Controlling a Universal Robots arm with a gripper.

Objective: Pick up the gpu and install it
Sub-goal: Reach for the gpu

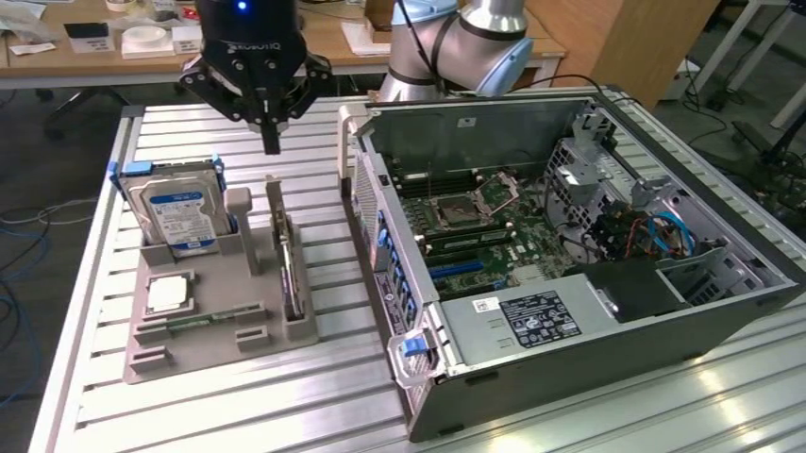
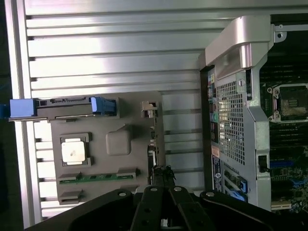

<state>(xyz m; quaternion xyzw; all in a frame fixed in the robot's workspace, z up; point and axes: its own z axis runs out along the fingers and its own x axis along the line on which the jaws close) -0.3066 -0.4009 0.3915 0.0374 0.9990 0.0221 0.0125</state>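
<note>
Fingers (image 1: 271, 140) are pressed together, tips meeting in a point, nothing between them. They hang in the air above the far end of the grey holder (image 1: 208, 354), clear of everything under them and touching nothing. The wrist view looks straight down past the closed tips onto the holder's edge nearest the computer case (image 1: 567, 349).

The gpu (image 1: 291, 260) stands on edge in its slot along that same side of the holder. It is a slim dark blade, upright, and not gripped. The tips are above and a little beyond its far end, so near it but apart.

Other parts seated in the holder:
- hard drive (image 1: 176, 212), upright with blue rails, on the side away from the case
- processor chip (image 1: 168, 293), lying flat
- memory stick (image 1: 202, 322), in its groove

The holder rests on the slatted table (image 1: 252, 415), just beside the case.

The case lies on its side with the panel off and the motherboard (image 1: 478, 226) exposed. As far as can be seen, no card stands in the expansion slots around the blue connector (image 1: 460, 269).

Progress, as a judgement: very early. Nothing of the task shows as done — the card is not grasped and not lifted. The pick-up, the carry across to the case and the seating in a slot are all left.
</note>
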